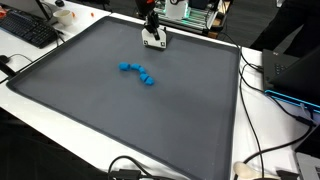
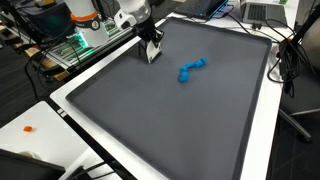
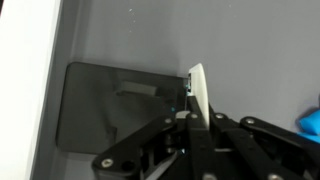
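Lab room, benches with electronics behind. A white surface (image 1: 268, 140) is covered by a dark grey mat (image 1: 120, 125); nearly all of the mat is bare.

The end effector (image 1: 154, 44) is seen low over the mat, near the mat's far edge in an exterior view. The jaws are pressed together on a thin white piece (image 3: 198, 95). The piece is pinched edge-on between the fingertips, and its long axis runs along the fingers and out past their tips. Whether its lower end touches the mat cannot be told.

The blue chain (image 1: 138, 73) lies flat on the mat, apart from the end effector and out toward the mat's middle. In the wrist view only its tip is caught, at the right border, so it is placed to the side of the fingers, not ahead of them. Its long axis runs roughly crosswise to the line from the end effector to it, with a slight bend. It is touched by nothing.

Counts: one arm, one end effector, one white piece, one blue chain of several joined lumps (exact number not readable), one mat. Also noted: one keyboard (image 1: 26, 30) beyond a mat corner, and one small orange bit (image 2: 28, 128) on the surface off the mat.
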Robot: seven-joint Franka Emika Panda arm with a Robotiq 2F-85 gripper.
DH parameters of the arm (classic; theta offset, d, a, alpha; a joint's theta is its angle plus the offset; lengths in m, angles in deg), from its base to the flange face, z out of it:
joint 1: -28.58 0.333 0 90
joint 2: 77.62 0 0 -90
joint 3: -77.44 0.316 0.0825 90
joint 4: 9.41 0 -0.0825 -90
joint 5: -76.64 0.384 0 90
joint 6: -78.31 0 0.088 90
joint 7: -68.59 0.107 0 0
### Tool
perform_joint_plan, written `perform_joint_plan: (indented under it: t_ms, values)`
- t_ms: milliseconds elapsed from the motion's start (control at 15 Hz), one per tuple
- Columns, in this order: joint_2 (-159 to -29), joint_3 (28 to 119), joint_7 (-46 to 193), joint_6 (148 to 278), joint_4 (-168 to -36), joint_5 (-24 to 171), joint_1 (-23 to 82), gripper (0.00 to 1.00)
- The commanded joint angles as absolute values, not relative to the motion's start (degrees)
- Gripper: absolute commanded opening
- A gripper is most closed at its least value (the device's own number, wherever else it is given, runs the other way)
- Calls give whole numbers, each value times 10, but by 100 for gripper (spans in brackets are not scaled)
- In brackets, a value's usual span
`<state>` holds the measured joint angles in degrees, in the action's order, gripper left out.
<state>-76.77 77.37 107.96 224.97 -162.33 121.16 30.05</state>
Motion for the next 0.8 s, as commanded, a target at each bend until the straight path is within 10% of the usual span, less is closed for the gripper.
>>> perform_joint_plan:
  t_ms: [0, 733]
  values:
    - [-782, 782, 1078, 2267, -1624, 1235, 302, 1]
    - [-799, 790, 1103, 2256, -1617, 1206, 307, 1]
